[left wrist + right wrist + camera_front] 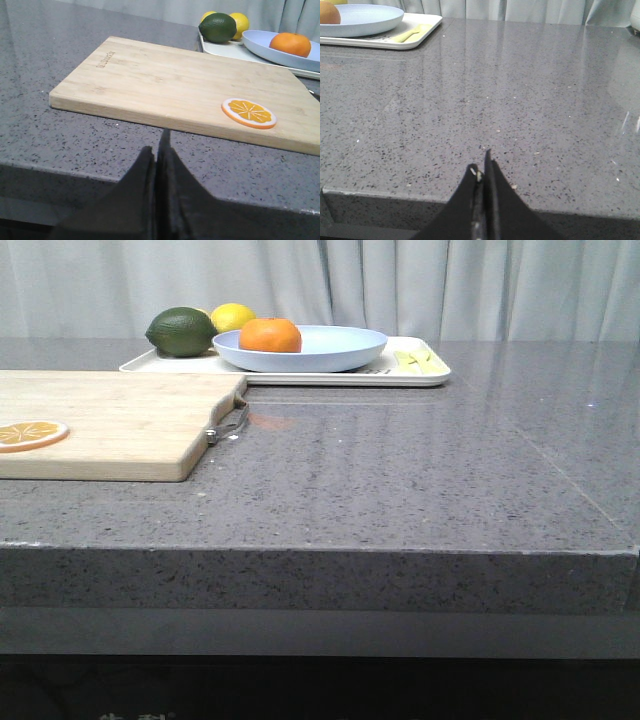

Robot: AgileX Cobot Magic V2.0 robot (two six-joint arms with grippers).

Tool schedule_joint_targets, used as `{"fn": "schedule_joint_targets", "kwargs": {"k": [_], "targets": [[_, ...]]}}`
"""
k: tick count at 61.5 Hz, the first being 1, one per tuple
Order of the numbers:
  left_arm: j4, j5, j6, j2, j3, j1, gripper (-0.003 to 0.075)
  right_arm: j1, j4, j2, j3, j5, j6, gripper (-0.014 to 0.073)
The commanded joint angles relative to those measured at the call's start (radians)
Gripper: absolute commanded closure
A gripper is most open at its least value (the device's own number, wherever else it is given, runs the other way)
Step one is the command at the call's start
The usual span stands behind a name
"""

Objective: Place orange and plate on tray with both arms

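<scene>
Orange [270, 335] sits in the plate [340, 345] on the tray [420, 375], apparently done, far across the desk [400, 480] from both empty, closed jaws.

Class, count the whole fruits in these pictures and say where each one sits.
3. The orange sits in the plate on the tray; a green fruit and a lemon sit on the tray's left end. More may be hidden behind.
</scene>
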Motion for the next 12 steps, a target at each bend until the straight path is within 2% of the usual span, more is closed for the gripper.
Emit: {"fn": "schedule_joint_targets", "kwargs": {"k": [1, 12], "targets": [[-0.009, -0.082, -0.008, -0.020, 0.007, 0.002, 0.0738, -0.006, 0.000, -0.023, -0.004, -0.074, -0.007, 0.0655], [-0.009, -0.082, -0.008, -0.020, 0.007, 0.002, 0.0738, -0.006, 0.000, -0.023, -0.004, -0.074, -0.007, 0.0655]]}}
